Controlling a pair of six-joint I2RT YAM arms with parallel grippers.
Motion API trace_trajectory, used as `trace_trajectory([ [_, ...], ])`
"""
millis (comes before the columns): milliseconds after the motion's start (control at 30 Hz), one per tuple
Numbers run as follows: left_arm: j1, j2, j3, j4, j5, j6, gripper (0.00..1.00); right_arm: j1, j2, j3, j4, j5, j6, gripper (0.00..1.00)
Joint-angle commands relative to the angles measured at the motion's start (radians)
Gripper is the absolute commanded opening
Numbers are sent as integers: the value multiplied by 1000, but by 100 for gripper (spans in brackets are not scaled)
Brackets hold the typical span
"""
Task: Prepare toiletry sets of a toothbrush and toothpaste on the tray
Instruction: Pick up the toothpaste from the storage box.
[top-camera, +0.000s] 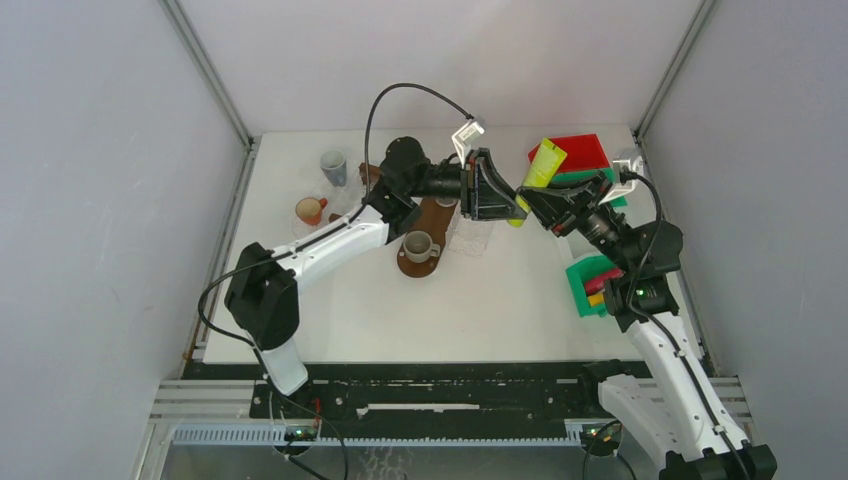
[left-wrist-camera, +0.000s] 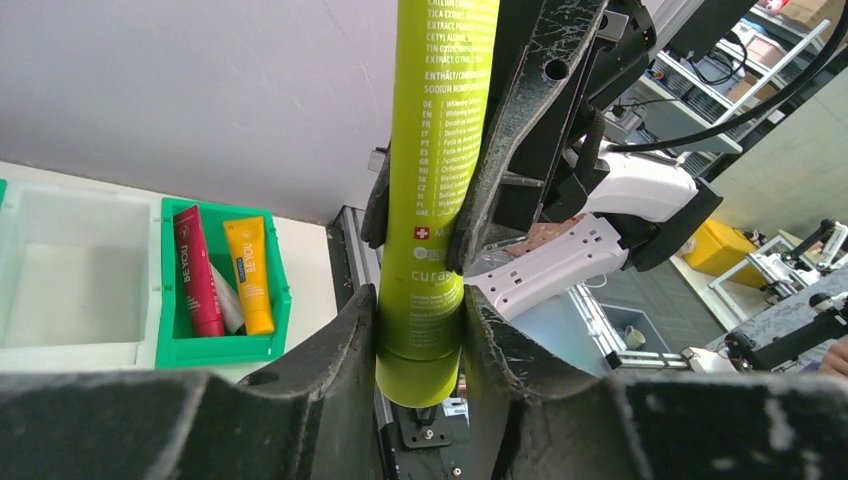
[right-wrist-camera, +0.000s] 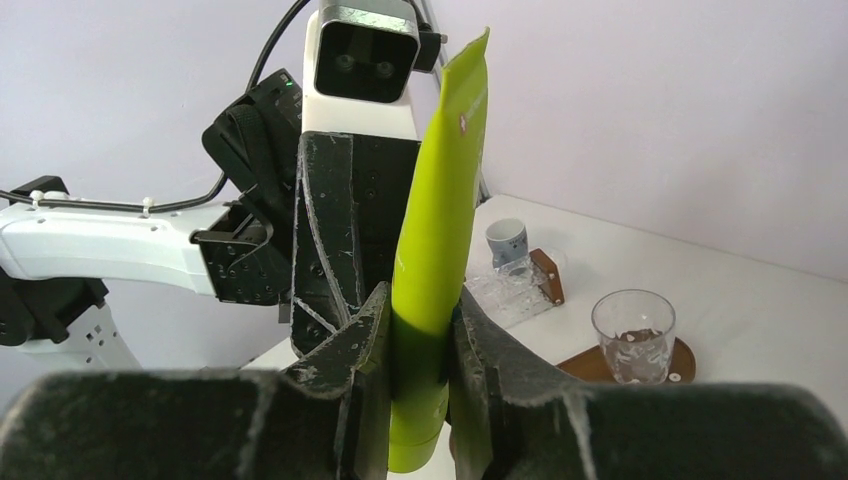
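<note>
Closest to the left wrist camera, the left gripper (left-wrist-camera: 421, 320) has its two dark fingers pressed against either side of the lime green toothpaste tube (left-wrist-camera: 440, 150), just above the cap end. Higher up the same tube we see the right gripper (left-wrist-camera: 445, 195) clamped on it as well. From the right wrist we get the reverse: its own fingers squeeze the tube low down, the crimped flat end points up, and the left gripper sits behind. The left wrist view shows us a green bin (left-wrist-camera: 275, 300) holding a pink-red tube (left-wrist-camera: 195, 270) and an orange tube (left-wrist-camera: 250, 275), beside a pale bin (left-wrist-camera: 70, 345). The right wrist view shows a glass (right-wrist-camera: 633, 335) on a brown board (right-wrist-camera: 683, 365) and a mug (right-wrist-camera: 507, 240). From above, we see the tube held tilted in the air over the white table (top-camera: 500, 300), between the two arms, near a red bin (top-camera: 580, 150).
</note>
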Motion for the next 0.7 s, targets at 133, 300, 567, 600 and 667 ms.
trace_trajectory([
  [133,-13,-9,64,34,58,8,4,19,-11,61,10,8,-31,14],
  [300,-3,-15,63,-8,82,51,0,19,-30,92,-91,17,-83,29],
  [567,4,-33,79,-192,93,218,0,11,-37,127,-177,19,-116,42],
  [600,5,-36,81,-213,91,237,0,9,-36,131,-183,18,-118,42],
  [667,7,-45,86,-263,87,279,0,2,-35,140,-199,16,-119,42],
])
